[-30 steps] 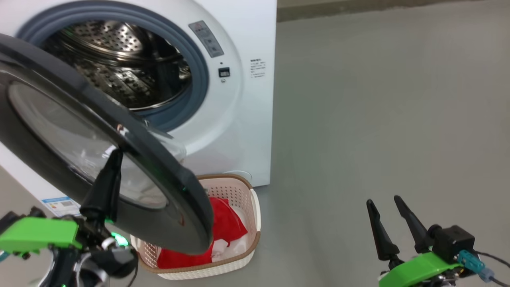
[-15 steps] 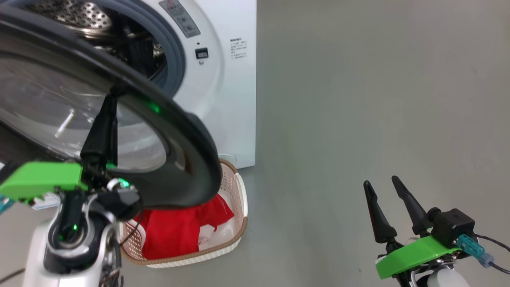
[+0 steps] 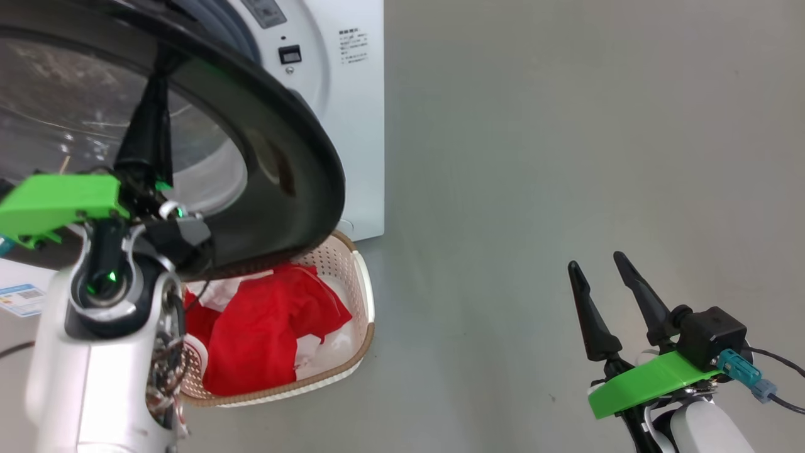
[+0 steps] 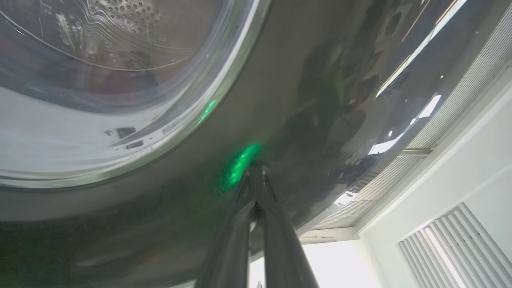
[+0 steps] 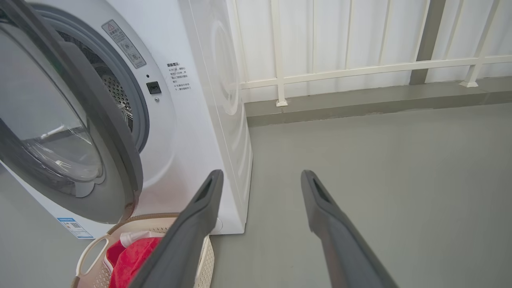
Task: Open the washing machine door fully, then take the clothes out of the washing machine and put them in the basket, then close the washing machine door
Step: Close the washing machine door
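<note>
The washing machine door [image 3: 295, 157], with its glossy black rim and glass bowl, stands partly swung over the opening of the white washing machine [image 3: 358, 126]. My left gripper [image 3: 161, 69] is shut with nothing in it. Its joined fingertips press on the door's outer black rim [image 4: 304, 120], which the left wrist view shows up close around my left gripper [image 4: 255, 171]. Below the door the basket [image 3: 363, 302] sits on the floor with the red clothes [image 3: 264, 327] inside. My right gripper [image 3: 595, 260] hangs open and holds nothing, far right of the basket. In the right wrist view, my right gripper [image 5: 261, 174] points at the machine's side [image 5: 224, 100]; the door [image 5: 104, 132] and basket [image 5: 90, 250] are at lower left.
Grey floor [image 3: 566, 126] stretches wide to the right of the machine. A white railing [image 5: 360, 68] and wall stand behind it. A blue and white label sticker [image 3: 22, 299] shows at the machine's lower front.
The door has swung further over the drum opening with my left gripper pressed on it. The head camera has also shifted, moving the machine up and left in the picture. The right gripper stays open.
</note>
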